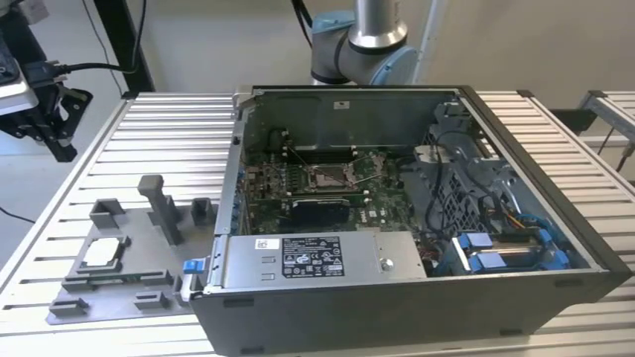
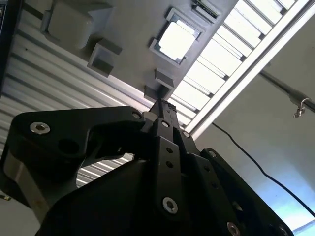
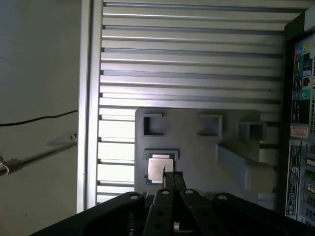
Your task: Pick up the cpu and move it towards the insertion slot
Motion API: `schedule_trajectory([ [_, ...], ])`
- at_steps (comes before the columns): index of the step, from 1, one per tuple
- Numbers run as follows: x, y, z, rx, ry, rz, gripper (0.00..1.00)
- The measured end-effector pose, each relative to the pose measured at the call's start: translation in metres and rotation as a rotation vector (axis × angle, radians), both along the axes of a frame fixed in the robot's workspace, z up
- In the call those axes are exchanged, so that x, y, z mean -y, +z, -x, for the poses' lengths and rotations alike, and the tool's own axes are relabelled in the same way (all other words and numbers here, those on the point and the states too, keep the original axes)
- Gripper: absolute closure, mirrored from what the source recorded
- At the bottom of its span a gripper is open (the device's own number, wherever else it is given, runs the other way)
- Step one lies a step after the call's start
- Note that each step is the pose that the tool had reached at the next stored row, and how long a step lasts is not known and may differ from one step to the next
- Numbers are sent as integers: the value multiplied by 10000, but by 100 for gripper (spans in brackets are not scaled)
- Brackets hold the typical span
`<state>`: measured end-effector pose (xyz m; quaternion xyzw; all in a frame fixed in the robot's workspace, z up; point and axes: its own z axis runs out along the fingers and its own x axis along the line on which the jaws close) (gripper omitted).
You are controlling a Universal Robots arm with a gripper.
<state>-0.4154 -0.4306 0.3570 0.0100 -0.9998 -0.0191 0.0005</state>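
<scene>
**Operator:** What am I looking at?

**Spotter:** You have the slatted table (image 1: 149, 141). On it stands the open computer case (image 1: 417, 305), with the grey fixture plate (image 3: 192, 152) just beside it on the exterior view's left. The insertion slot (image 1: 328, 176) sits on the green board (image 1: 268, 193) inside the case. Your cpu (image 1: 102, 253) lies flat, silver face up, in a square nest (image 3: 170, 153) on the plate, well apart from the slot. Nothing is lifted yet, so I'd call this the approach to the pick.

**Operator:** And the gripper?

**Spotter:** Your gripper (image 3: 172, 176) hangs high at the exterior view's left, well apart from the cpu. In both wrist views the fingers (image 2: 160, 123) are drawn together with nothing between them. In the first wrist view their tips line up with one edge of the cpu, not its middle.

**Operator:** How do I take it cleanly?

**Spotter:**
- Centre yourself over the cpu.
- Spread the fingers wider than it while you are high.
- Square them to the nest's walls, because the raised rim looks to leave little room.
- Close lightly on two opposite edges, since a plate this thin will likely tip if you pinch a corner.
- Lift straight up and keep it level.
- Mind the tall post (image 1: 163, 216) on the plate and the case wall beyond it.
</scene>
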Motion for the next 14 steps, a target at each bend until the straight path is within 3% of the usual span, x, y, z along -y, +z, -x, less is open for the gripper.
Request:
schedule_trajectory([
  [1, 0, 0, 0, 0, 1, 0, 0],
  [14, 0, 0, 0, 0, 17, 0, 0],
])
